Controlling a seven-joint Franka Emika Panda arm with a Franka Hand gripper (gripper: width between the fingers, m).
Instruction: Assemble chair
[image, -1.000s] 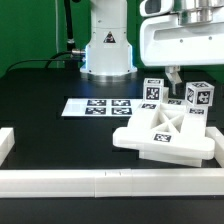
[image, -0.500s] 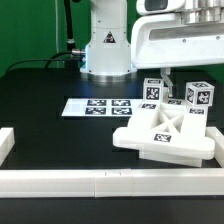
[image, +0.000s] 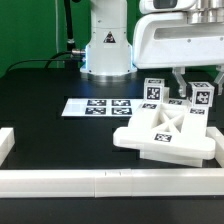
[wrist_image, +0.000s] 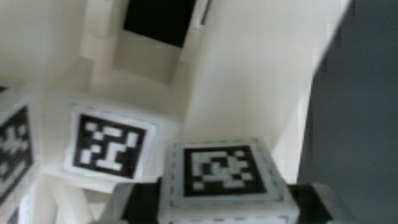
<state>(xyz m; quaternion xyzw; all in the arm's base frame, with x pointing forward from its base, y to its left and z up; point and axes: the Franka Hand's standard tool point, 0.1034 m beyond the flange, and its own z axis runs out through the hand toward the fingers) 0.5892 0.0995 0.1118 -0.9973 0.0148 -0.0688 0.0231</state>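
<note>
1. Border rail (image: 100, 183): a long low white rail is running along the near edge of the black table (image: 40, 100), with a short return piece at the exterior view's left.

2. Flat frame (image: 165, 137): this chunky white chair part is lying flat just behind the rail, toward the exterior view's right. It is showing crossed struts and several black-and-white tags on its upper face.

3. Marker board (image: 98, 106): this thin white sheet printed with two rows of tags is lying flat on the table, just beside the frame on the exterior view's left.

4. Left cube (image: 153, 91): 1 small white tagged block is standing upright on the frame's far end, free of the arm.

5. Right cube (image: 203, 97): a 2nd tagged block is sitting on the frame's far end at the exterior view's right. The gripper (image: 202, 88) is reaching down over it from above, its 2 fingers drawn narrow and standing at either side of the block. In the wrist view the block's tagged face (wrist_image: 217, 170) is filling the gap between the dark fingertips (wrist_image: 137, 203), which are pressing on its sides. Whether the block is resting on the frame or lifted, I cannot tell.

6. Robot base (image: 106, 45): the white pedestal is standing at the far edge of the table.
</note>
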